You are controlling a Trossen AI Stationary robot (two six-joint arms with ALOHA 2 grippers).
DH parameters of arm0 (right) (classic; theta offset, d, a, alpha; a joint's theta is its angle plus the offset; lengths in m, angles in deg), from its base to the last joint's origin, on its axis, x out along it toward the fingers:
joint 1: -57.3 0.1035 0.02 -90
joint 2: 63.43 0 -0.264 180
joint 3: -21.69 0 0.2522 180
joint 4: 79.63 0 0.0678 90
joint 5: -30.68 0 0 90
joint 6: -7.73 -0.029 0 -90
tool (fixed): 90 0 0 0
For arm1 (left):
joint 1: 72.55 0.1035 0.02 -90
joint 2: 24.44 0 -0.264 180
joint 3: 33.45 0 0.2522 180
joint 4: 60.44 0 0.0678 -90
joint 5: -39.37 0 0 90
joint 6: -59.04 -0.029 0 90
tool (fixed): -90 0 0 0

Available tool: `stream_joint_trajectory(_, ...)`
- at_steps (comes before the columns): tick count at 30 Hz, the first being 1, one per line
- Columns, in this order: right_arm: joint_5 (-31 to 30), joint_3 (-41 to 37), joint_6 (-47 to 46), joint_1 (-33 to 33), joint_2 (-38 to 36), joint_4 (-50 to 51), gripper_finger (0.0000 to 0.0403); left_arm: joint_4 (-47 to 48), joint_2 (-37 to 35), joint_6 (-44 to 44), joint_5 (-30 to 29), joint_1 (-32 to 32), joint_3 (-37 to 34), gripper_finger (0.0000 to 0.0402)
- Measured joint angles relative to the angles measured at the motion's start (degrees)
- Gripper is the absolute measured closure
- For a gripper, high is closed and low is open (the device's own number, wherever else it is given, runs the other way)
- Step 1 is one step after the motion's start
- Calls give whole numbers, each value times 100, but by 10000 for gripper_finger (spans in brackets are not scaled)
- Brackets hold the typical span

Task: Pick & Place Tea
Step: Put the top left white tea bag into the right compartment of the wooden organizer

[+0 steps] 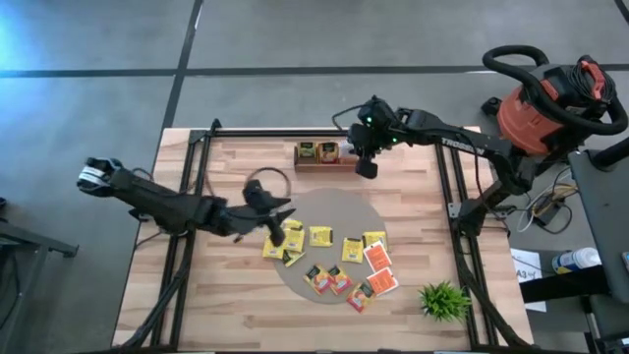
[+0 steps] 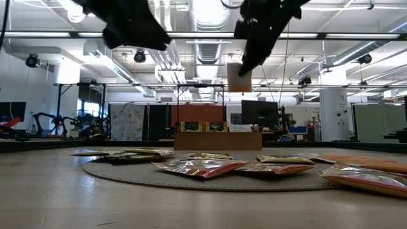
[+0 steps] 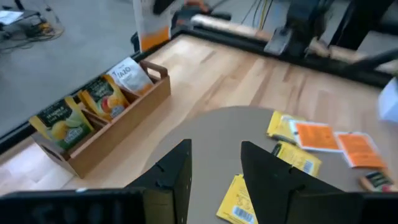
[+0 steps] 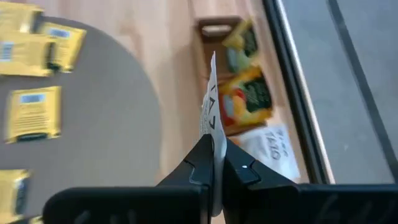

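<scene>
My right claw (image 4: 214,163) is clenched on a white tea packet (image 4: 211,109), pinched by its edge so it hangs thin and upright, which should let it slot into the wooden tray (image 1: 326,162) just below (two compartments already hold packets, and a white one lies there too). My left claw (image 3: 214,171) hangs released and empty over the round mat (image 1: 364,211), fingers spread above the yellow packets (image 1: 320,236), drawing back away from them. The orange-red packets (image 1: 377,257) lie near the mat's edge on the counter (image 1: 246,315).

One tray (image 1: 327,163), one plant (image 1: 443,300)
</scene>
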Motion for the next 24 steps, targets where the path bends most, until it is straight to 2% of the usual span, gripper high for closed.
stream_joint_trajectory(5, 107, -290, -92, -373, 163, -558, 394, -352, -1119, -2, 10, 83, -895, 268)
stream_joint_trajectory(11, 377, -314, 209, -506, 549, -588, 394, -530, -1989, -218, 19, 295, -1408, 268)
stream_joint_trajectory(15, 505, -314, 840, -572, 866, -550, 394, -999, -2104, -216, 14, 408, -1522, 268)
stream_joint_trajectory(19, 551, -323, 973, -730, 1054, -484, 394, -1619, -1960, -10, 5, 411, -1532, 268)
stream_joint_trajectory(24, 552, -337, 1368, -921, 1111, -559, 394, -1745, -1664, -18, -222, 413, -1409, 268)
